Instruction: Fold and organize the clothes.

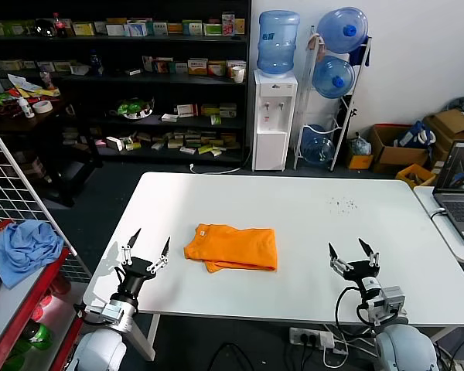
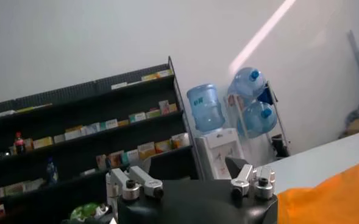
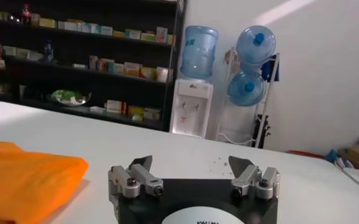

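Observation:
The bright orange T-shirt (image 1: 232, 247) lies folded into a compact rectangle on the white table (image 1: 309, 216), near the front and left of centre. No lettering shows. My left gripper (image 1: 148, 246) is open and empty at the table's front left edge, left of the shirt. My right gripper (image 1: 353, 251) is open and empty at the front right, well apart from the shirt. The shirt also shows in the left wrist view (image 2: 334, 195) and in the right wrist view (image 3: 27, 173), beside each gripper, not touched.
A light blue cloth (image 1: 27, 247) lies on a rack left of the table. A laptop (image 1: 460, 185) sits on a side table at right. Shelves, a water dispenser (image 1: 273, 116) and boxes stand beyond the far edge. Small dark specks (image 1: 344, 205) mark the table.

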